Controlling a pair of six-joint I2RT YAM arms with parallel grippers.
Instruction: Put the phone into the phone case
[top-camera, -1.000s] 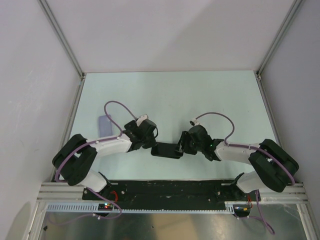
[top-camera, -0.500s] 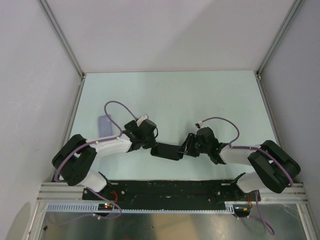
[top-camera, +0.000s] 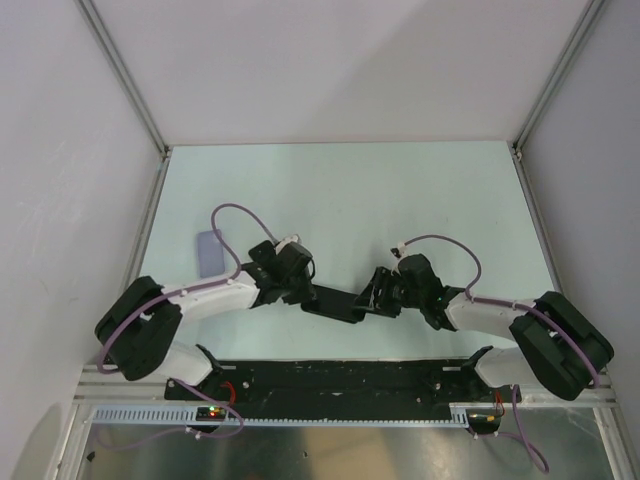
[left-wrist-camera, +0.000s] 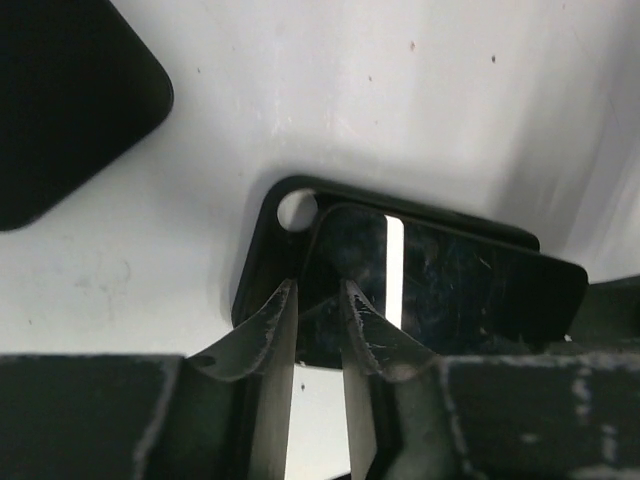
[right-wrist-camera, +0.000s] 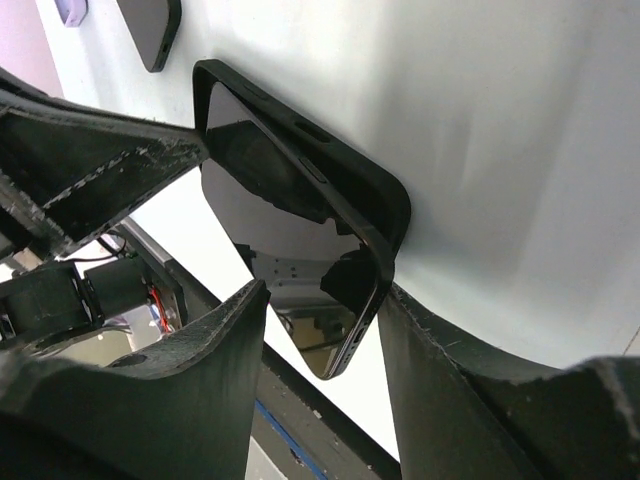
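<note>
The black phone case (left-wrist-camera: 280, 250) lies on the table with its camera hole up. The glossy black phone (left-wrist-camera: 450, 280) rests partly in it and tilted, with one end sticking out of the case (right-wrist-camera: 340, 360). My left gripper (left-wrist-camera: 318, 300) is slightly open at the camera-hole end of the case. My right gripper (right-wrist-camera: 325, 330) is open and straddles the phone's free end, with one finger (right-wrist-camera: 430, 350) against the case's corner (right-wrist-camera: 385, 200). In the top view the phone and case (top-camera: 335, 301) lie between the left gripper (top-camera: 302, 291) and the right gripper (top-camera: 372, 297).
A second flat black item (left-wrist-camera: 70, 100) lies on the table just beyond the case, and it also shows in the right wrist view (right-wrist-camera: 150, 30). A lavender rectangle (top-camera: 208, 250) lies at the left. The black base rail (top-camera: 340, 380) runs along the near edge.
The right gripper has turned a little and sits at the phone's end. The left arm has shifted slightly, still at the case's left end.
</note>
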